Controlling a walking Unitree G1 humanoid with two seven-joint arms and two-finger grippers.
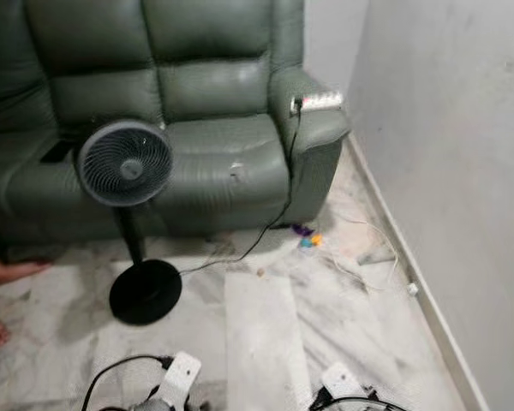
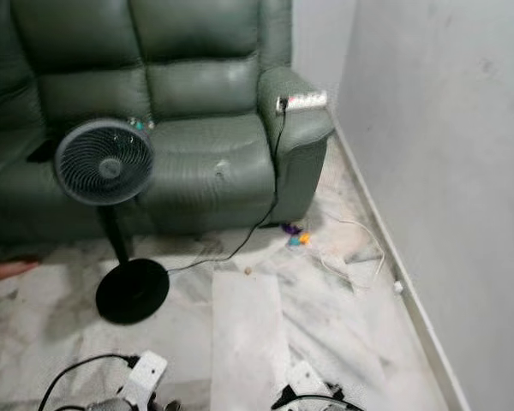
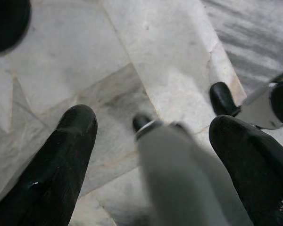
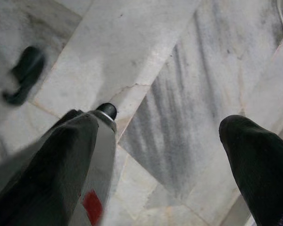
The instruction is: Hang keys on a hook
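A small colourful bunch (image 1: 307,238), purple, orange and teal, lies on the marble floor by the front corner of the green sofa (image 1: 214,86); it is too small to tell whether it is the keys. A small pale worn patch shows on the sofa seat. My left gripper (image 3: 153,122) hangs open over the floor tiles, nothing held between its fingers (image 3: 75,141). My right gripper (image 4: 158,125) is also open above the marble, its fingers (image 4: 250,150) wide apart. Both arms' white wrist parts (image 1: 178,377) show low down in the eye views.
A black standing fan (image 1: 124,163) on a round base (image 1: 146,291) stands before the sofa. A power strip (image 1: 317,102) lies on the armrest, its black cord running down to the floor. A white cable (image 1: 379,257) trails along the right wall (image 1: 463,171). A person's bare feet (image 1: 4,272) are at the left.
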